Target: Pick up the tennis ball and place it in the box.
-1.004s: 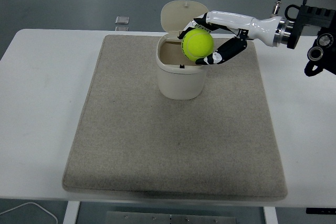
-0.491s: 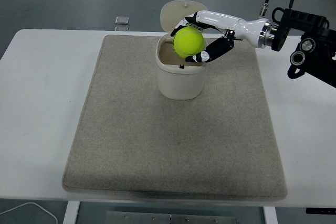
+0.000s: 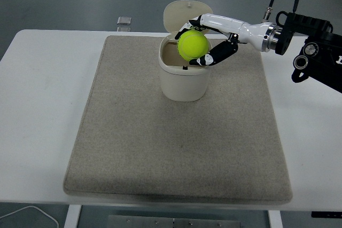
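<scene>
Right hand [image 3: 206,38] is gripping the ball [image 3: 192,45], fingers curled around it. It's hanging right over the open box [image 3: 183,81], which is sitting on the far part of the mat [image 3: 133,142].

My right hand [image 3: 211,40] grips the tennis ball [image 3: 192,45] over the open box [image 3: 183,76], lid [image 3: 179,16] tipped back behind it, box standing on the grey mat [image 3: 128,142] on the white table [image 3: 43,89].

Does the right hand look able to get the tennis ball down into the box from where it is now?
Probably yes. The right hand holds the tennis ball over the open box, whose lid is flipped back, so nothing seems to block the opening.
</scene>
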Tool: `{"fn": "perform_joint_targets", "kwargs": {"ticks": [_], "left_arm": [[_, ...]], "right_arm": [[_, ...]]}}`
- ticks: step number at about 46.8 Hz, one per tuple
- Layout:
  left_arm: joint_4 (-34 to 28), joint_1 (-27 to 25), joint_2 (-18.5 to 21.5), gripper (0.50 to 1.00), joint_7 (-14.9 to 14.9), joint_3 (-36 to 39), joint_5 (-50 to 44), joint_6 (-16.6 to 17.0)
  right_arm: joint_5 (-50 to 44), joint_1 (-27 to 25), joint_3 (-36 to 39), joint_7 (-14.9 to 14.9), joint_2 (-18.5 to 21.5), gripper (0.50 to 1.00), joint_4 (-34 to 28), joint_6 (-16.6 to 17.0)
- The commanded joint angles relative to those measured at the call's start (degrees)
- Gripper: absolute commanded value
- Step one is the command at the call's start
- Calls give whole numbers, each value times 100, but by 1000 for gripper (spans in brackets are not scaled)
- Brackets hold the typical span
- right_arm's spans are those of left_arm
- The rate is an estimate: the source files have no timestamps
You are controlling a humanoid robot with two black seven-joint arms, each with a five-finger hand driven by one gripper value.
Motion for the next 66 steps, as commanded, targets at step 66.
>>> {"fn": "perform_joint_targets", "kwargs": {"ticks": [66], "left_arm": [[-1,0,0,992,0,0,-2,0]], "right_arm": [[2065,15,58,0,-1090,856,-43,2365]]}}
